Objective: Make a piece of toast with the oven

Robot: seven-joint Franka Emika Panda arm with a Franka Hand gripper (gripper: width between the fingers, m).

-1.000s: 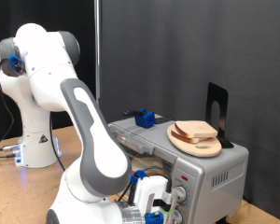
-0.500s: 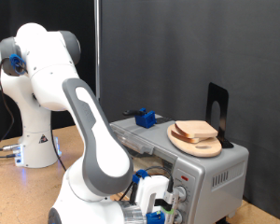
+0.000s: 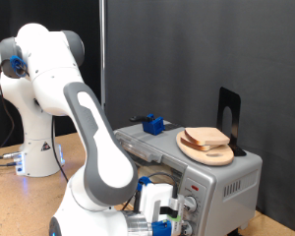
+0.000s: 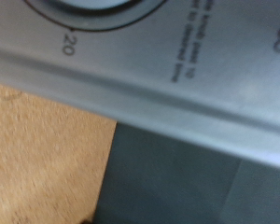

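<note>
The silver-grey oven [image 3: 226,182] stands at the exterior view's lower right, its knob panel [image 3: 192,205] facing the camera. On its top lies a round wooden plate [image 3: 218,155] with stacked bread slices; the top slice [image 3: 205,136] is pale with a tan crust. My gripper [image 3: 167,218] is low at the front of the oven, right against the knob panel; its fingers do not show clearly. The upper part of the wrist view is filled by the oven's grey panel [image 4: 177,75], with the edge of a round knob [image 4: 93,9] and a printed "20". No bread shows between the fingers.
A blue object [image 3: 152,125] sits behind my arm on top of the oven. A black upright stand [image 3: 229,116] is behind the plate. The robot base [image 3: 34,147] is at left. The wooden table [image 4: 37,149] lies below the oven.
My gripper has stayed in place at the oven's knob panel. The bread and plate have not moved.
</note>
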